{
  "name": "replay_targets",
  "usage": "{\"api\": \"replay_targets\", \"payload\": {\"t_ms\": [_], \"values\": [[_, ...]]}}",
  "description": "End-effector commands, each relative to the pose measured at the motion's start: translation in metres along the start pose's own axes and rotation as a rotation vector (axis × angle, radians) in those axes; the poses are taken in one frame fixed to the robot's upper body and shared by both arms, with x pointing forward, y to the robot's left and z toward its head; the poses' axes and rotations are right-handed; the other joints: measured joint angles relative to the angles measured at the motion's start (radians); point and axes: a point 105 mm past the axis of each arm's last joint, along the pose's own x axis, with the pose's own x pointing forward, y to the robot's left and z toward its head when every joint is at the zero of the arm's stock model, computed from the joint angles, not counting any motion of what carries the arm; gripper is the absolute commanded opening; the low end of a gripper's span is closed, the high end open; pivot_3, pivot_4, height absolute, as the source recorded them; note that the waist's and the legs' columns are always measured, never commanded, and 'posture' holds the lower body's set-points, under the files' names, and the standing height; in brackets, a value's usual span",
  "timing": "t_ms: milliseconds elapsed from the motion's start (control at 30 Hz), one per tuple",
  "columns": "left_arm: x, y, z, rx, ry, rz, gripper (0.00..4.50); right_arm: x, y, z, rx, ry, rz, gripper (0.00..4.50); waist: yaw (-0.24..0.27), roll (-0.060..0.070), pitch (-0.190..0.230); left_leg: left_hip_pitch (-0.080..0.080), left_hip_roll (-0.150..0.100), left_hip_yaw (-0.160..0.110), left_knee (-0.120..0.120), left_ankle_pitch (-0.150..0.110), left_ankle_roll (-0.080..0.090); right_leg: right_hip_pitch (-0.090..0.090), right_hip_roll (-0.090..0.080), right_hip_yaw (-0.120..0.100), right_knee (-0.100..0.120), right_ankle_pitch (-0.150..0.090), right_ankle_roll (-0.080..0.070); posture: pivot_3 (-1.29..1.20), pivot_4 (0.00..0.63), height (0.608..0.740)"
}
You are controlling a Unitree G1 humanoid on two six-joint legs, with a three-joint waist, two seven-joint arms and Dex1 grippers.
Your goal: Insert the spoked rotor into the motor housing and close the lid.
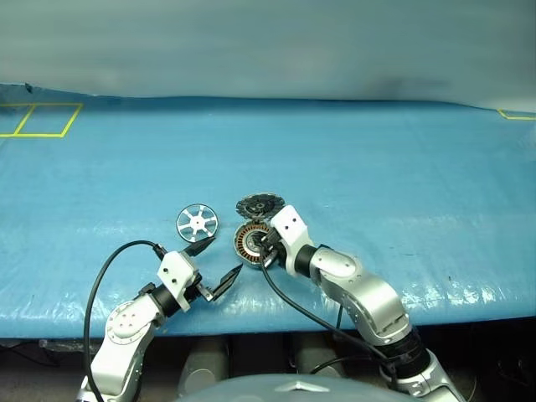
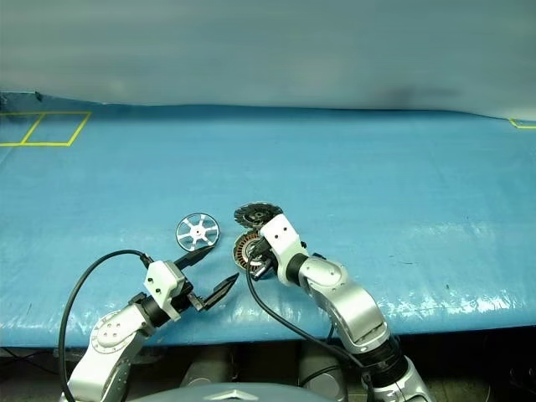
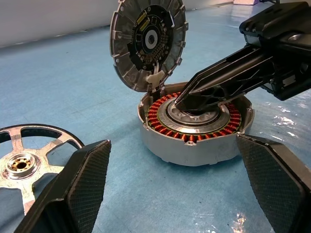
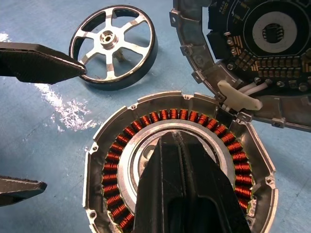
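Lid [image 3: 148,43] stood swung up, leaving the housing [image 3: 194,128] free for the rotor [image 1: 197,222] beside it. Right gripper [image 3: 187,99], fingers together, pressed into the housing's centre, probably steadying it; left gripper [image 1: 219,264] waited, jaws apart and empty.

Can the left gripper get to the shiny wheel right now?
Probably yes. The left gripper is open, and the rotor lies flat on the table just beyond it with nothing between them. The right gripper is busy over the housing.

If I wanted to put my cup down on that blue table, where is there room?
The blue table is bare to the right of the motor housing and beyond its raised lid; also far left, near the yellow markings. It is crowded at the near edge: spoked rotor, left gripper, right gripper.
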Motion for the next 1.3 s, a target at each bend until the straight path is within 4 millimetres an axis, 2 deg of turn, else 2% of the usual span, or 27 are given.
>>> {"api": "replay_targets", "payload": {"t_ms": [33,200,667,767,933,1100,1167,1233,1300], "values": [[0.001,-0.002,0.003,0.002,-0.017,-0.009,4.50,0.002,0.000,0.006,-0.010,-0.032,0.001,0.04,0.000,0.000,0.000,0.000,0.000,0.000,0.000,0.000,0.000,0.000,0.000,0.000,0.000,0.000,0.000,0.00,0.150,0.740],[0.002,-0.003,0.003,-0.002,-0.017,-0.011,4.50,0.004,-0.002,0.000,0.015,-0.016,-0.002,0.04,0.000,0.000,0.000,0.000,0.000,0.000,0.000,0.000,0.000,0.000,0.000,0.000,0.000,0.000,0.000,0.00,0.150,0.740],[0.001,-0.004,0.002,-0.011,-0.015,-0.016,4.50,-0.001,-0.006,-0.036,0.064,0.108,-0.029,0.04,0.000,0.001,-0.009,0.002,0.000,0.000,0.000,0.000,0.000,0.002,0.000,0.000,0.000,0.000,0.000,0.00,0.150,0.740],[0.002,-0.004,0.002,-0.012,-0.015,-0.019,4.50,-0.003,-0.005,-0.038,0.072,0.110,-0.024,0.04,0.001,0.001,-0.010,0.004,0.000,0.000,0.000,0.000,0.000,0.003,0.000,0.000,0.000,0.000,0.000,0.00,0.150,0.740],[0.002,-0.005,0.002,-0.013,-0.016,-0.021,4.50,-0.007,-0.005,-0.022,0.072,0.042,-0.016,0.04,0.001,0.001,-0.010,0.007,0.000,0.000,0.000,-0.001,0.000,0.003,-0.001,0.000,-0.001,0.000,0.000,0.00,0.150,0.740],[0.000,0.002,0.011,0.004,-0.042,0.009,4.50,-0.028,0.000,0.012,0.071,-0.099,0.028,0.04,0.002,0.002,-0.009,0.002,0.000,0.000,0.000,0.000,0.000,0.002,-0.001,0.000,0.000,0.000,0.000,0.00,0.150,0.740],[-0.003,0.006,0.016,0.038,-0.040,0.002,4.50,-0.035,0.002,0.017,0.057,-0.113,0.043,0.04,0.002,0.002,-0.009,0.000,0.000,0.000,0.000,0.000,0.000,0.000,-0.001,0.000,0.000,0.000,0.000,0.00,0.150,0.740],[-0.007,0.015,0.015,0.042,0.036,0.006,4.50,-0.041,0.004,0.019,0.036,-0.112,0.055,0.04,0.001,0.002,-0.009,0.000,0.000,0.000,-0.001,0.000,0.000,0.000,0.000,0.000,0.000,0.000,0.000,0.00,0.150,0.740],[-0.011,0.027,0.022,0.102,0.084,-0.005,4.50,-0.045,0.004,0.017,0.016,-0.097,0.058,0.04,0.000,0.002,-0.009,0.000,0.001,-0.001,-0.001,0.000,0.000,0.000,0.000,-0.001,0.000,0.000,0.000,0.00,0.150,0.740]]}}
